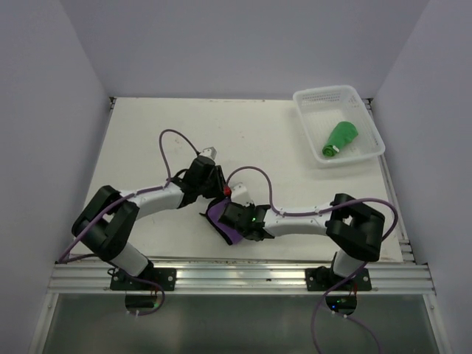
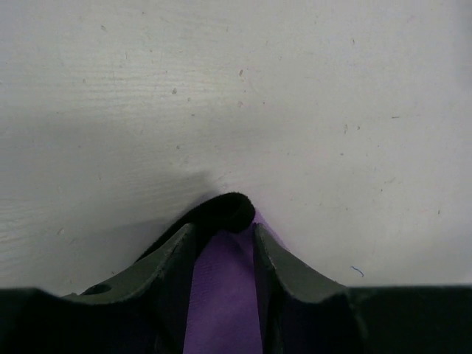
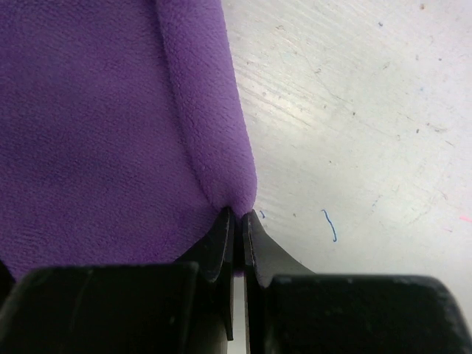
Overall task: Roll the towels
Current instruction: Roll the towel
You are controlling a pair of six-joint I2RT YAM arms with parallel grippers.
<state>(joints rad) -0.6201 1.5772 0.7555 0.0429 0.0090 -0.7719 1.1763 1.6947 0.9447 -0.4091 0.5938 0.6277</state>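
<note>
A small purple square cloth towel with a black back and edging (image 1: 216,216) lies bunched on the white worktop (image 1: 221,133), near the middle of its near edge, with both arms meeting over it. The left end effector (image 1: 213,193) comes at it from the left and sits on its far side. In the left wrist view, the left end effector (image 2: 223,234) has its dark fingers (image 2: 173,262) spread, and purple cloth (image 2: 221,295) fills the gap between them. A rounded lump of the black edging (image 2: 230,212) pokes out just past the fingertips onto the bare worktop. The right end effector (image 1: 231,220) reaches in from the right and covers the near right part of the towel. Its wrist view shows the right end effector (image 3: 237,215) with its fingers (image 3: 220,243) pressed together, pinching the lower tip of a folded, rounded edge of the purple towel (image 3: 88,110). The rest of the cloth spreads to the left of that fold. Well apart, at the far right corner of the worktop, stands a white plastic lattice basket (image 1: 308,127). A bright green cloth towel (image 1: 339,138) lies rolled into a short bundle inside it.
</note>
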